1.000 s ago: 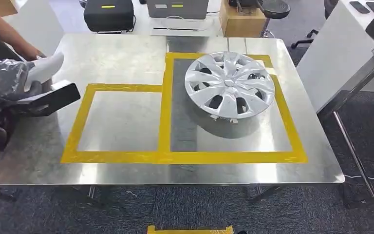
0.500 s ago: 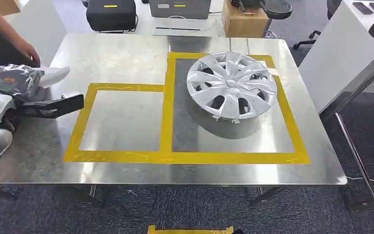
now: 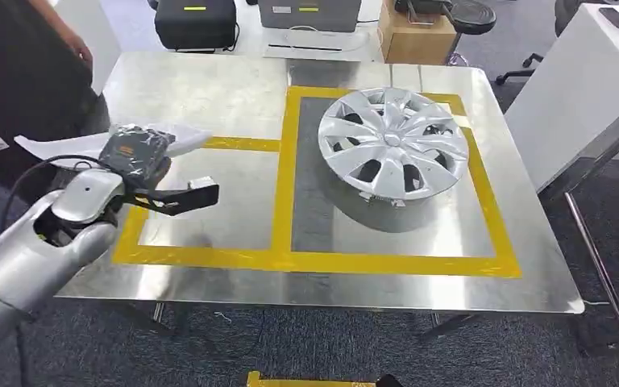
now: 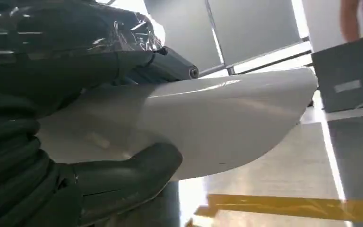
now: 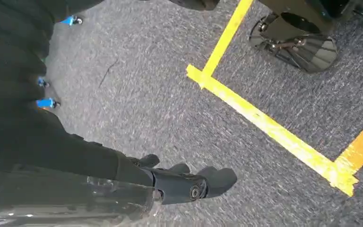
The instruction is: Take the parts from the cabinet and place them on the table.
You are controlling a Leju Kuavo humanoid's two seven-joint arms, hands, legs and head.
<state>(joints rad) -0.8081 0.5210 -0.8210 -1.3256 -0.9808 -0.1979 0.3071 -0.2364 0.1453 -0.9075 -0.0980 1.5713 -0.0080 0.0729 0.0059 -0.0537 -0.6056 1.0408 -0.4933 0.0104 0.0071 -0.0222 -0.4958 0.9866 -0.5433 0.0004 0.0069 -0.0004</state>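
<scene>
Above the left side of the steel table [image 3: 209, 89], the silver left arm reaches in from the near-left corner, and its dark, plastic-wrapped left hand [image 3: 133, 161] carries a white moulded part [image 3: 44, 147]. The part hangs over the near-left yellow tape rectangle [image 3: 201, 256], at its far-left corner, and juts out left past the table edge. A black bracket [image 3: 179, 196] sticks out to the right, just beside the hand.

From the left wrist, the dark fingers [image 4: 123, 175] curl under the part [image 4: 227, 118] while other fingers press on it from above, so the hand grips it. The part is smooth, glossy white plastic with a rounded, tapering end; the crinkled clear film is over the dark hand.

On the right half of the table, well apart from the hand, a silver hubcap [image 3: 392, 143] lies flat inside the larger taped rectangle, round, with curved spokes and dark openings between them. The tabletop is brushed metal with dull reflections.

At the far left stands a person in dark clothes [image 3: 24, 72].

Seen from its own wrist, the right hand [image 5: 189, 182] hangs over grey carpet [image 5: 170, 94] marked with yellow floor tape [image 5: 274, 130]; its dark fingers are curled in and hold nothing.
</scene>
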